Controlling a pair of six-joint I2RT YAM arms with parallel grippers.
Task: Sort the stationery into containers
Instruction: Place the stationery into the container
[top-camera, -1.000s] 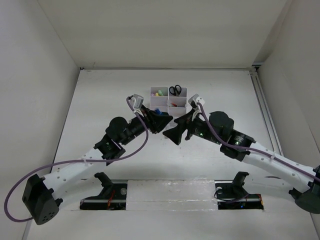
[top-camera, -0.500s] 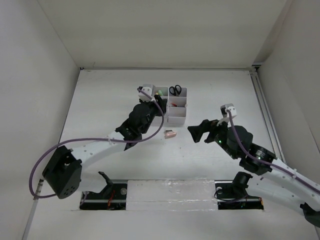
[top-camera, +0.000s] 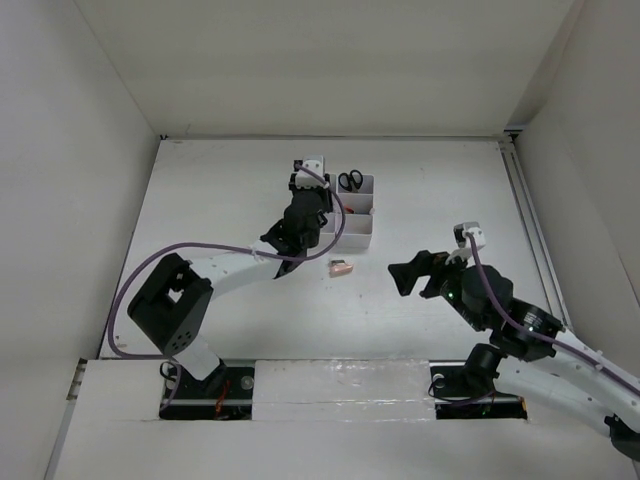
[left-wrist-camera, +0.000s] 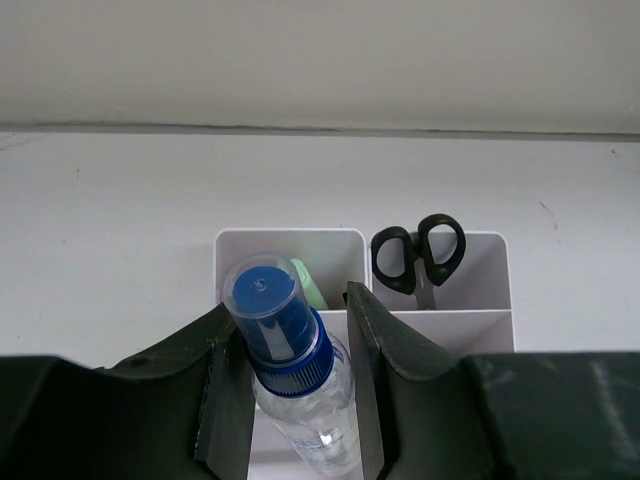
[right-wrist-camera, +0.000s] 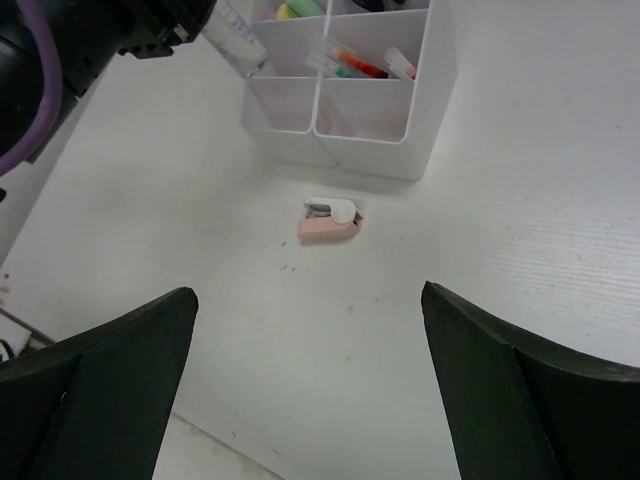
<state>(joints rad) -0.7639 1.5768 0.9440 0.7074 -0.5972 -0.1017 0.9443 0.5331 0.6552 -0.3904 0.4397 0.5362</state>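
My left gripper (left-wrist-camera: 288, 305) is shut on a clear bottle with a blue cap (left-wrist-camera: 285, 370) and holds it tilted over the near left part of the white organizer (left-wrist-camera: 290, 238). Black-handled scissors (left-wrist-camera: 418, 255) stand in the far right compartment and a green highlighter (left-wrist-camera: 308, 283) in the far left. In the top view the left gripper (top-camera: 305, 215) covers the organizer's (top-camera: 358, 225) left side. My right gripper (top-camera: 410, 275) is open and empty, right of a small pink item (top-camera: 341, 267) on the table. The right wrist view shows that pink item (right-wrist-camera: 332, 222) ahead of the open right gripper (right-wrist-camera: 308, 293).
Red and orange pens (right-wrist-camera: 350, 65) lie in the middle right compartment of the organizer (right-wrist-camera: 400, 120). The left arm (right-wrist-camera: 90, 40) fills the upper left of the right wrist view. White walls enclose the table on three sides.
The left gripper has carried the bottle from in front of the organizer to above it. The right gripper has drawn back to the right. The pink item now lies uncovered on the table.
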